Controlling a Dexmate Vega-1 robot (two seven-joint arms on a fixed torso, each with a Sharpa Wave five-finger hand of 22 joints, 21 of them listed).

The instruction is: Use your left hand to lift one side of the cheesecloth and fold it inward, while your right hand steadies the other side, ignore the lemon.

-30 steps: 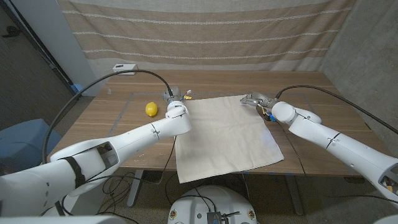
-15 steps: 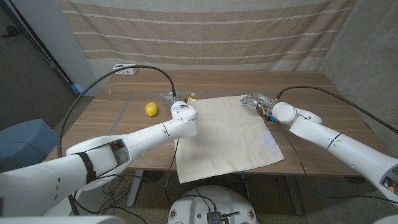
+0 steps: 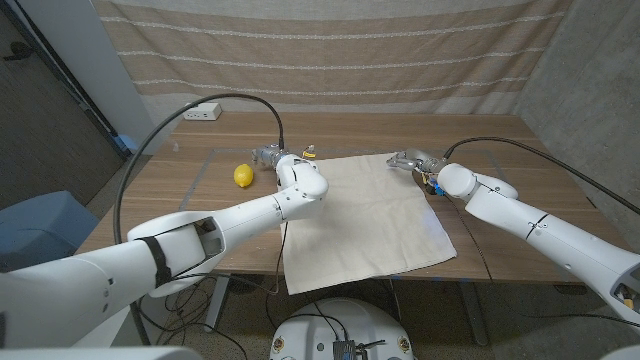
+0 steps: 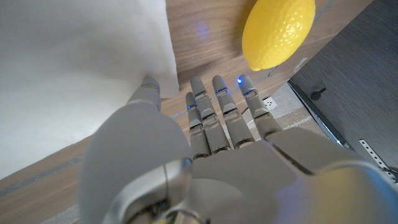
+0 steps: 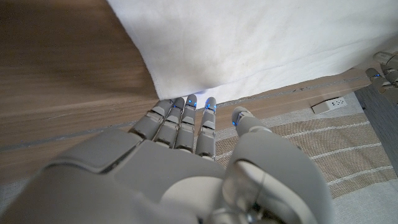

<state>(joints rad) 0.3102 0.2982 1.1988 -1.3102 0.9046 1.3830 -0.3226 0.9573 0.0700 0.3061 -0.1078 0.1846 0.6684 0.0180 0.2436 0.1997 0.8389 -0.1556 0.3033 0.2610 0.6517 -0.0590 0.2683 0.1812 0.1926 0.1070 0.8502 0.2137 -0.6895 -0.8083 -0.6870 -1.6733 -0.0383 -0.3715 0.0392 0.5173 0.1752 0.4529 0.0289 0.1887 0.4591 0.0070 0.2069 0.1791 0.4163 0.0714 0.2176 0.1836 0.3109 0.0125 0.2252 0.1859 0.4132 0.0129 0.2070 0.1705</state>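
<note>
The white cheesecloth (image 3: 365,215) lies spread on the wooden table (image 3: 500,150). My left hand (image 3: 272,157) is at its far left corner, between the cloth and the lemon (image 3: 243,176). In the left wrist view the fingers (image 4: 217,115) reach out straight over bare wood, the thumb tip touches the cheesecloth (image 4: 74,62) at its edge, and the lemon (image 4: 277,31) lies just beyond. My right hand (image 3: 410,160) is at the far right corner. In the right wrist view its fingertips (image 5: 186,109) meet the edge of the cheesecloth (image 5: 267,37). Neither hand holds anything.
A white power strip (image 3: 206,111) lies at the table's back left, and a black cable arches from my left wrist back over the arm. The near edge of the cloth hangs slightly over the table's front edge. A striped curtain hangs behind the table.
My left forearm has swung to the right, over the cloth's left edge, while its hand stays by the far left corner. The right arm, cloth and lemon have not moved.
</note>
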